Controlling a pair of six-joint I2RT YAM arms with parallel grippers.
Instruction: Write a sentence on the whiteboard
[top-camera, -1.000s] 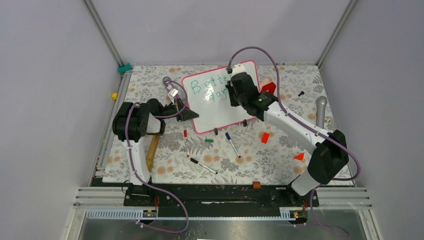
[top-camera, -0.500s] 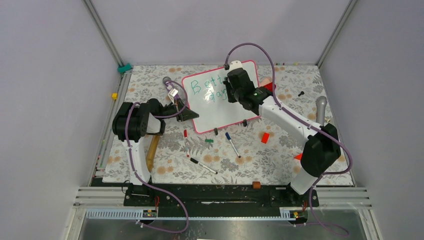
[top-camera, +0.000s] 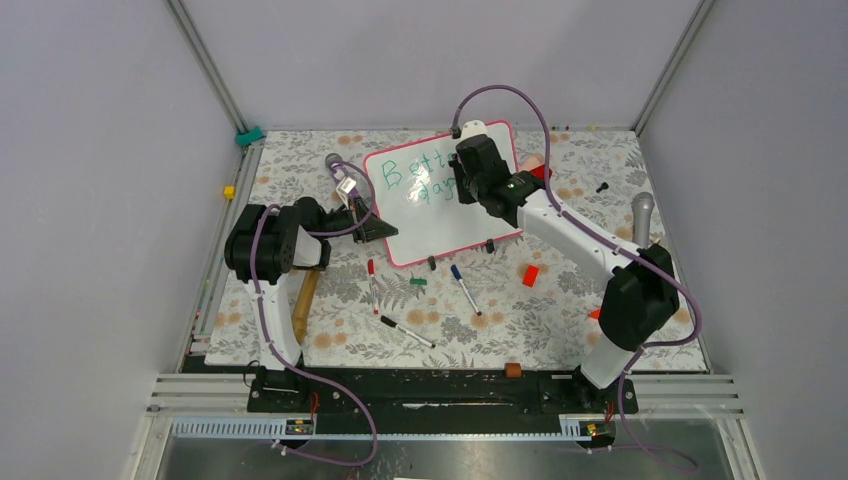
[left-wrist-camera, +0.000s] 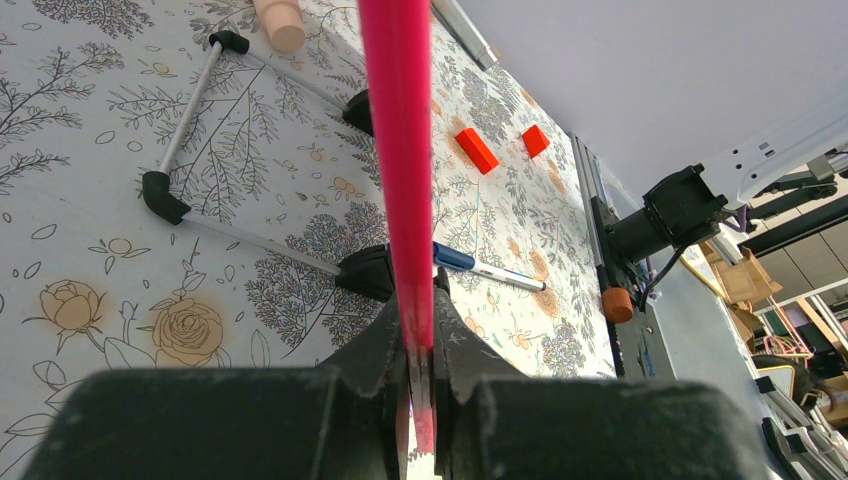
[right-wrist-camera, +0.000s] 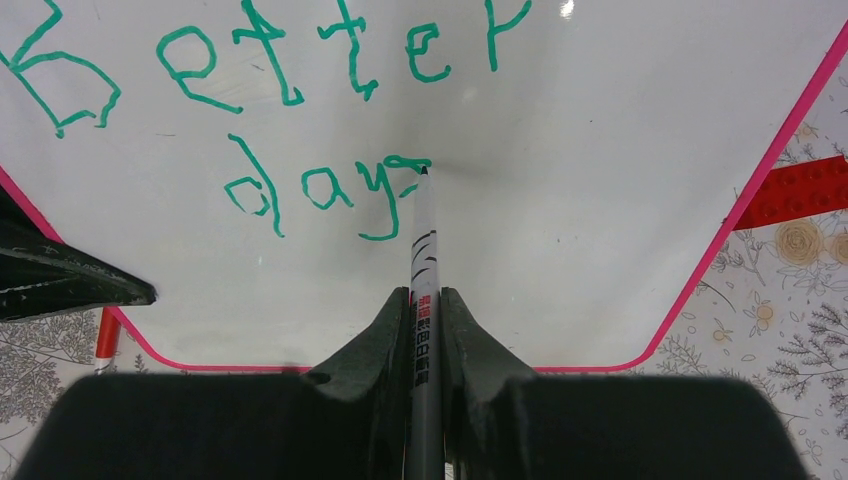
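Observation:
The whiteboard (top-camera: 445, 222) stands tilted at the back middle of the table, white with a pink frame. The sentence (right-wrist-camera: 300, 60) reads "Better" on one line and "days" below it in green. My right gripper (right-wrist-camera: 424, 310) is shut on a grey marker (right-wrist-camera: 421, 240) whose tip touches the board at the top of the final "s". In the top view that gripper (top-camera: 468, 182) covers the ends of both words. My left gripper (left-wrist-camera: 421, 335) is shut on the whiteboard's pink edge (left-wrist-camera: 398, 150), at the board's left side (top-camera: 372, 228).
Loose on the floral mat lie a red marker (top-camera: 372, 285), a blue marker (top-camera: 464, 288), a black marker (top-camera: 407, 331) and a green cap (top-camera: 418, 282). Red bricks (top-camera: 530, 275) sit right of them. A wooden handle (top-camera: 305, 300) lies left, a grey cylinder (top-camera: 642, 215) right.
The right arm has shifted slightly up and left over the board, its elbow drawing in. The left arm and the whiteboard have not moved.

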